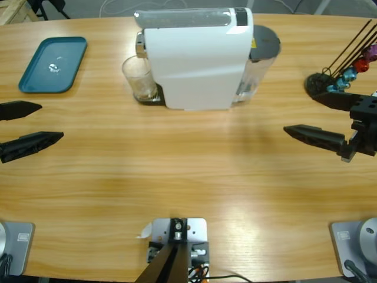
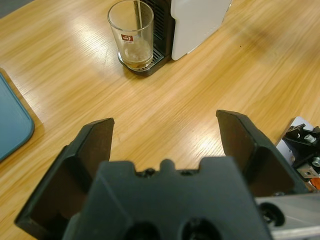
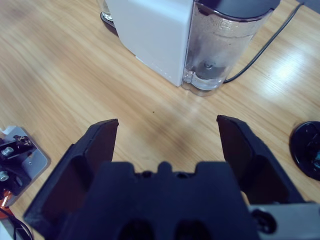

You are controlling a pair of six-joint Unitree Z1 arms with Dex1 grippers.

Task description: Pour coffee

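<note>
Left gripper (image 2: 165, 135) wide open, empty, over bare surface (image 2: 200, 90). Ahead of it, well apart: glass (image 2: 131, 35) on machine (image 2: 197, 22) drip tray, shallow coffee (image 2: 136, 56) inside. Right gripper (image 3: 167, 137) wide open, empty, facing machine's water tank (image 3: 220, 50).

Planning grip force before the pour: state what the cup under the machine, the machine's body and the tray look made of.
Cup: clear glass, see-through, shiny rim, printed logo. Machine body: white, smooth, probably moulded plastic, with soft highlights; its rear tank looks like clear plastic. Tray: teal, glossy, likely plastic, though coated metal cannot be excluded.
</note>
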